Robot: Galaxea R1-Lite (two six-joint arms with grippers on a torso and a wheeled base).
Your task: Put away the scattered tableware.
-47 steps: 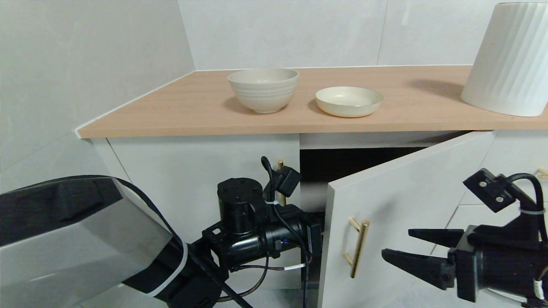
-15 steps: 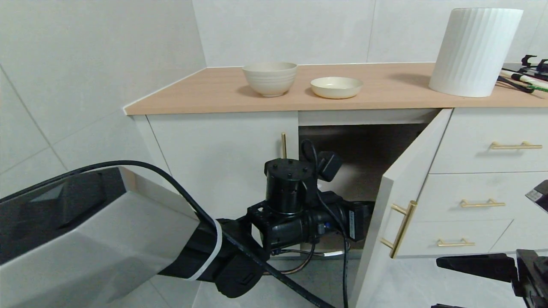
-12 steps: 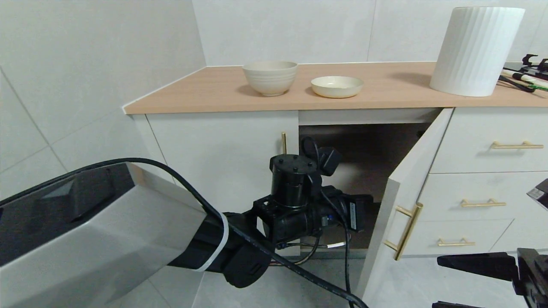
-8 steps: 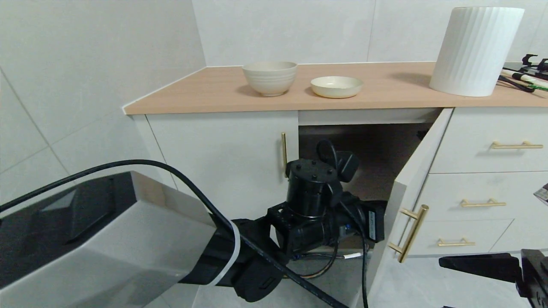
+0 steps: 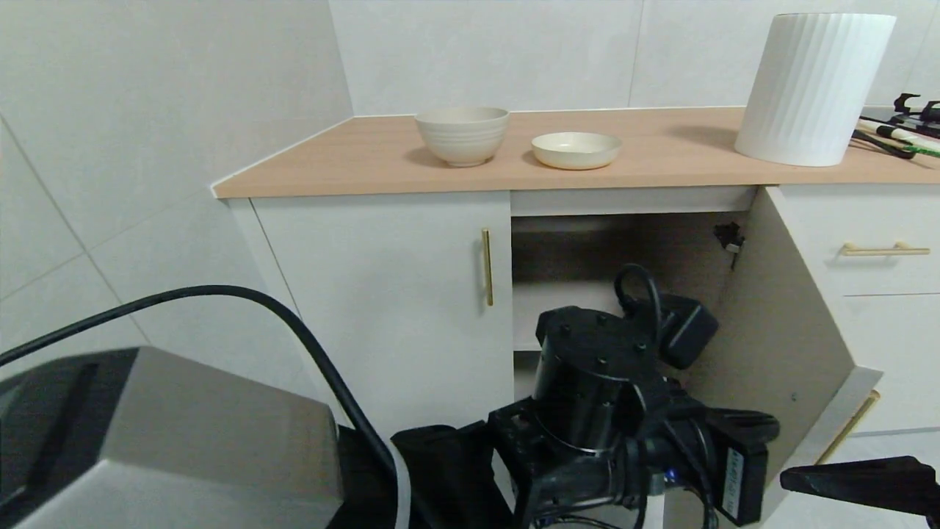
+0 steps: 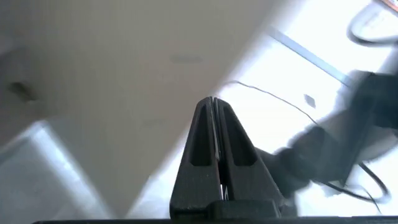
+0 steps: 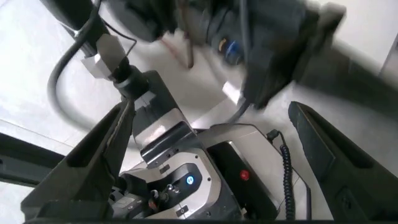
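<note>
A ribbed cream bowl (image 5: 463, 134) and a shallow cream dish (image 5: 576, 149) stand side by side on the wooden countertop (image 5: 330, 165). Below them the right cabinet door (image 5: 778, 323) hangs wide open, showing a pale shelf inside. My left arm's wrist (image 5: 602, 397) is low in front of that opening, beside the door's inner face. My left gripper (image 6: 212, 102) is shut with nothing between its fingers. My right gripper (image 7: 211, 155) is open and empty, low to the right; one of its fingers (image 5: 859, 481) pokes in below the door.
A tall white ribbed cylinder (image 5: 815, 88) stands on the counter's right, with pens (image 5: 892, 136) beyond it. The left cabinet door (image 5: 382, 294) is closed, with a gold handle (image 5: 487, 267). Drawers with gold handles (image 5: 885, 250) sit right of the opening. Tiled wall on the left.
The head camera drew back from the cabinet. My left arm swung to the right and the cabinet door went from partly open to wide open. Bowl and dish stayed put.
</note>
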